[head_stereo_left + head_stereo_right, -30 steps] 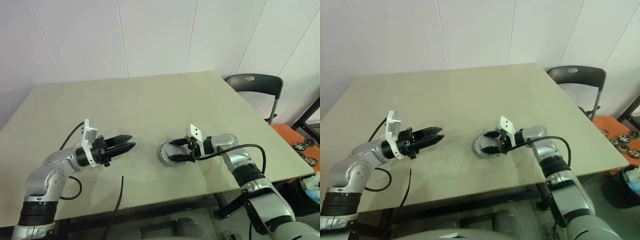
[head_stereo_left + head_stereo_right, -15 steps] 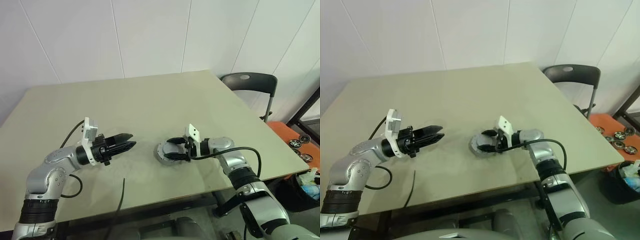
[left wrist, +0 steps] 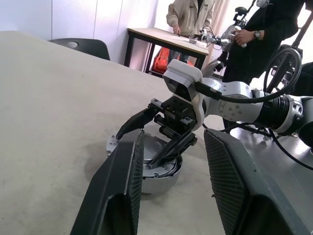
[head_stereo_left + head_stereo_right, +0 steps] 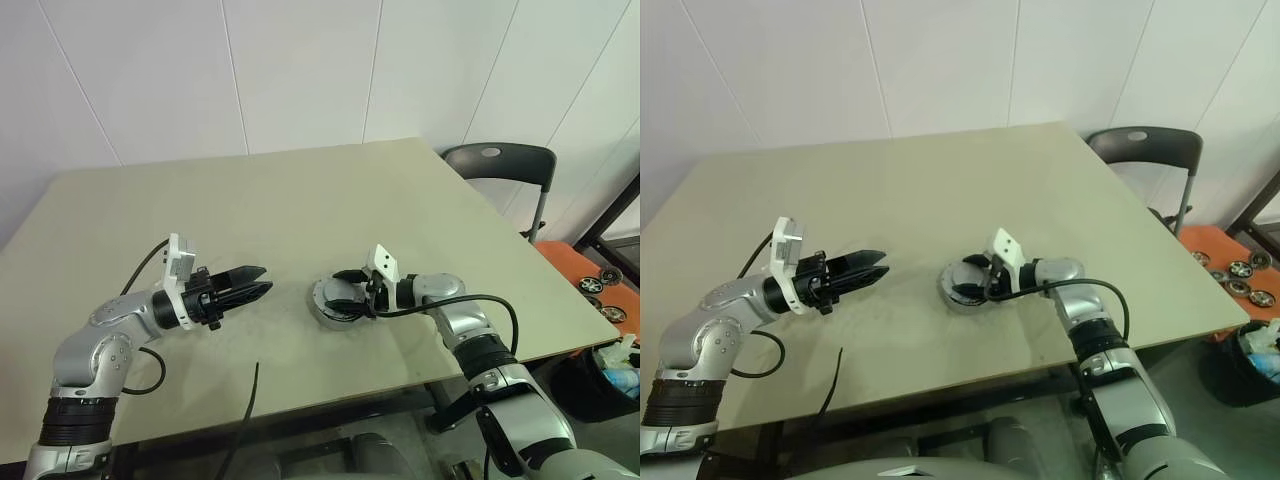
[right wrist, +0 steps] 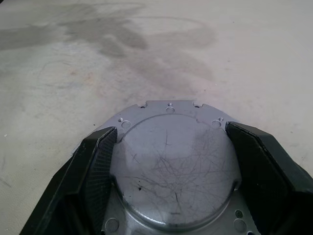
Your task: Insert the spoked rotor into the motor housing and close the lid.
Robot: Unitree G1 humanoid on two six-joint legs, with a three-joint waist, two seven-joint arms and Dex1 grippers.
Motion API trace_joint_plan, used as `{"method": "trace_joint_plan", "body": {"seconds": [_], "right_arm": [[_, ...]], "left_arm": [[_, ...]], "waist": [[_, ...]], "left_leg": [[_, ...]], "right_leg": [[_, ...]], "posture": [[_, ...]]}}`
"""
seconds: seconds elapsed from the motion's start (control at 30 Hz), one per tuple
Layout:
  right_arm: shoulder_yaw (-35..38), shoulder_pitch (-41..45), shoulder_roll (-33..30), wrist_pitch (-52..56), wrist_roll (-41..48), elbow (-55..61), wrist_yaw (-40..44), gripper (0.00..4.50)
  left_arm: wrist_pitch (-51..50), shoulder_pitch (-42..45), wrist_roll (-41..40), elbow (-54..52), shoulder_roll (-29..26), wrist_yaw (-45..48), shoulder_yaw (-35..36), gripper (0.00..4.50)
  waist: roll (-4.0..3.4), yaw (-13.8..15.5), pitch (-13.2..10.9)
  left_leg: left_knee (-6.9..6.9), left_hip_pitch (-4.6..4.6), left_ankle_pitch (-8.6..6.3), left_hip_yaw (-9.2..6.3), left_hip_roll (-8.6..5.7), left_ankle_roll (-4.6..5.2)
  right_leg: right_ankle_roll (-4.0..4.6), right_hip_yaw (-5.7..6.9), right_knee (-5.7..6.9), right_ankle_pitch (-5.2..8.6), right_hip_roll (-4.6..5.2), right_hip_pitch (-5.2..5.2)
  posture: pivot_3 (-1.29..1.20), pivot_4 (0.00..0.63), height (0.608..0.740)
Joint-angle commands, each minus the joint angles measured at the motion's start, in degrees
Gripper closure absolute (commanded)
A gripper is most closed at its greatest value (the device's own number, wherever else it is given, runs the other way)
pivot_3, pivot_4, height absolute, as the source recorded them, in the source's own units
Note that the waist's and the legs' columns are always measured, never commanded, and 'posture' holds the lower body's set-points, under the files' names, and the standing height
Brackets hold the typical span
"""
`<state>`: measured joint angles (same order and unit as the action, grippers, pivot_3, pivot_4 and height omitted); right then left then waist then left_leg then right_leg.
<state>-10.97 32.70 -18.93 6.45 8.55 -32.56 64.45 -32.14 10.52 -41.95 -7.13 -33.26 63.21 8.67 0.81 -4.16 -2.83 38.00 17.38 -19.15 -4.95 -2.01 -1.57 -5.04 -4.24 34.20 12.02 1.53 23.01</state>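
Motor housing [image 5: 176, 166]: solid metal, so rigid and fairly heavy for its size. Smooth domed face looks slippery. It won't crush, but it could slide on the worktop [image 4: 300, 200] if pushed from one side. Best hold is across the dome's side wall, above the flange, with a finger on each opposite side. The thin flange edge would be a poor place to pinch.

Look: round, silvery, low dome up, covered in fine scratches. A flat flange rings it, with small bolt holes and a stepped outline. No copper windings visible with this face up, so it reads as closed. Spoked rotor can't be made out; the domed, flanged plate is the lid, with a dark gap below it.

Location: flat on the worktop, near the front edge, right of centre, just ahead of the right arm.

Right claw [image 5: 171, 128]: spread wide, one black finger on each side of the dome over the flange, pressed against its edge. Judged as gripping the domed lid on the housing, which rests on the worktop and is not lifted.

Left claw [image 4: 266, 281]: parted, empty, hovering above the worktop well left of the housing and pointing toward it.

Other: loose black cable [image 4: 245, 400] at the front edge, dark chair [image 4: 495, 160] beyond the right corner, people [image 3: 190, 14] standing at a far table.
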Motion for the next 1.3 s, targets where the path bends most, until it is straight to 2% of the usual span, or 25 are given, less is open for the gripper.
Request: {"method": "trace_joint_plan", "body": {"seconds": [0.03,0.23,0.6,0.73,0.87,1.13,1.3], "right_arm": [[1.85,2.1,-1.0,12.59,5.38,2.11,4.61,1.31],[-0.06,0.77,-3.56,14.81,5.13,5.23,9.17,1.31],[0.11,1.67,-3.12,3.86,0.64,-0.04,5.21,1.31],[-0.02,2.76,-4.88,5.41,1.33,-1.95,9.55,1.31],[1.96,4.51,-4.62,7.22,2.78,-2.09,9.28,1.31],[-2.49,1.22,-6.27,2.22,0.52,7.72,12.55,1.31],[-0.52,2.3,-5.29,2.76,2.45,8.89,11.36,1.31]], "left_arm": [[0.87,1.04,-0.54,-0.32,-0.09,0.04,0.98,2.41],[0.92,1.24,-0.47,-0.27,-0.03,0.13,0.76,2.41],[0.94,1.61,-0.3,0.3,-0.08,0.5,0.74,2.41],[0.93,1.62,-0.29,0.15,-0.03,0.37,0.71,2.41],[0.98,1.63,-0.27,0.09,0.04,0.29,0.68,2.41],[0.94,2.52,-0.15,0.67,0.03,0.46,0.47,2.41],[0.99,2.81,-0.06,1.11,-0.09,0.8,0.38,2.41]], "waist": [[-0.05,0.07,-0.03],[-0.12,0.7,-0.08],[-0.11,0.76,-0.07],[-0.11,0.82,-0.07],[-0.11,1.3,-0.07],[-0.17,1.66,-0.12],[-0.17,1.61,-0.13]], "left_leg": [[0.0,0.01,0.0,0.0,0.0,0.0],[-0.21,0.27,-0.01,-0.01,-0.03,0.01],[-0.77,0.15,0.0,0.03,-0.05,0.0],[-0.6,0.09,0.0,0.06,-0.07,-0.01],[-0.55,0.1,0.0,0.05,-0.08,-0.01],[-0.67,0.21,0.0,0.05,-0.08,-0.01],[-0.74,0.2,0.0,0.05,-0.08,-0.01]], "right_leg": [[0.0,0.0,0.0,0.0,0.0,0.0],[-0.1,0.12,-0.1,-0.04,0.07,0.28],[-0.19,0.08,-0.19,-0.14,0.12,0.41],[-0.13,0.06,-0.19,0.06,0.12,0.28],[-0.1,0.06,-0.19,0.04,0.14,0.24],[-0.17,0.08,-0.19,-0.15,0.14,0.42],[-0.16,0.07,-0.18,-0.16,0.12,0.45]], "posture": [[0.0,0.0,0.74],[0.0,0.0,0.74],[0.0,0.0,0.74],[0.0,0.0,0.74],[0.0,0.0,0.74],[0.0,0.0,0.74],[0.0,0.0,0.74]]}}
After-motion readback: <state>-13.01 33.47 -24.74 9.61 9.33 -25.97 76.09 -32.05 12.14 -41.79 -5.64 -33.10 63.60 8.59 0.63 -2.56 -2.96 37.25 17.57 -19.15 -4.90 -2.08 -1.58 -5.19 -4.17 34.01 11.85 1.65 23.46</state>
